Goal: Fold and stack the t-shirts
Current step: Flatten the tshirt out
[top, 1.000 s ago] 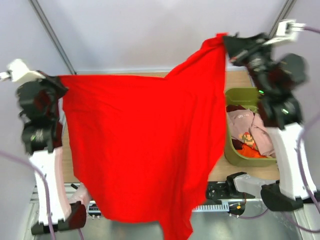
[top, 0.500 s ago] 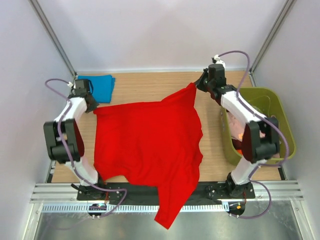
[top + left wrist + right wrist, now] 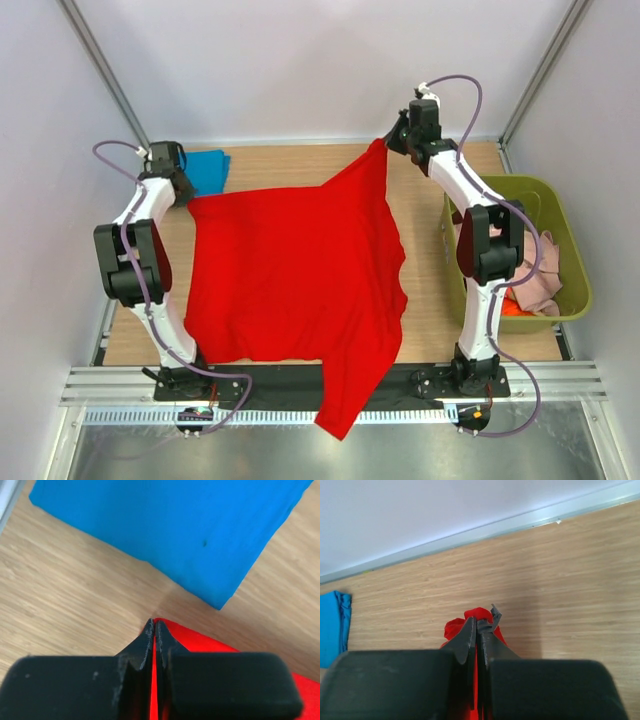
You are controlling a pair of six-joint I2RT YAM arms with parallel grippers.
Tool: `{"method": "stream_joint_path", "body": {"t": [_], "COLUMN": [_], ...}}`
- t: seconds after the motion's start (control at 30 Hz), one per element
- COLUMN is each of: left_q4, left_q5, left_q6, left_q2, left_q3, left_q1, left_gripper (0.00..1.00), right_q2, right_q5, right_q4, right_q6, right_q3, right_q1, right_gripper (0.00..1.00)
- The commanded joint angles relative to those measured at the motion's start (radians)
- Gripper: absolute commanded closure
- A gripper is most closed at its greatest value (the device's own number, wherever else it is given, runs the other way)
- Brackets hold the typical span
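A bright red t-shirt [image 3: 295,270] is spread over the table, one end hanging past the near edge. My left gripper [image 3: 181,192] is shut on its far left corner [image 3: 200,642], just in front of a folded blue t-shirt [image 3: 206,168] [image 3: 170,530]. My right gripper [image 3: 392,143] is shut on the far right corner [image 3: 470,622], which bunches at the fingertips and is drawn toward the back wall. More t-shirts, pale pink [image 3: 535,285] and orange [image 3: 515,306], lie in the green bin.
The olive-green bin [image 3: 570,250] stands at the table's right edge. A metal rail [image 3: 300,385] runs along the near edge by the arm bases. Walls close in the back and both sides.
Both arms came down from holding the red t-shirt high before the camera and stretched toward the back, laying the shirt over the table. In the last half second both grippers moved slightly farther back.
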Motion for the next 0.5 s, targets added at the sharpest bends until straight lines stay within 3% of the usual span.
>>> {"method": "stream_joint_path", "body": {"t": [0.0, 0.2, 0.47], "left_q4": [0.018, -0.043, -0.111], "left_q5": [-0.018, -0.048, -0.035], "left_q6": [0.025, 0.045, 0.028], "left_q2": [0.011, 0.027, -0.044], "left_q3": [0.082, 0.155, 0.224], "left_q1": [0.001, 0.002, 0.002], "left_gripper": [1.00, 1.00, 1.00], "right_q2": [0.022, 0.090, 0.010], "right_q5": [-0.022, -0.061, -0.027], "right_q4": [-0.006, -0.105, -0.185], "right_q6": [-0.022, -0.016, -0.015], "right_q3": [0.137, 0.275, 0.337], "right_q1": [-0.009, -0.009, -0.012], "right_gripper": [0.99, 0.99, 0.99]}}
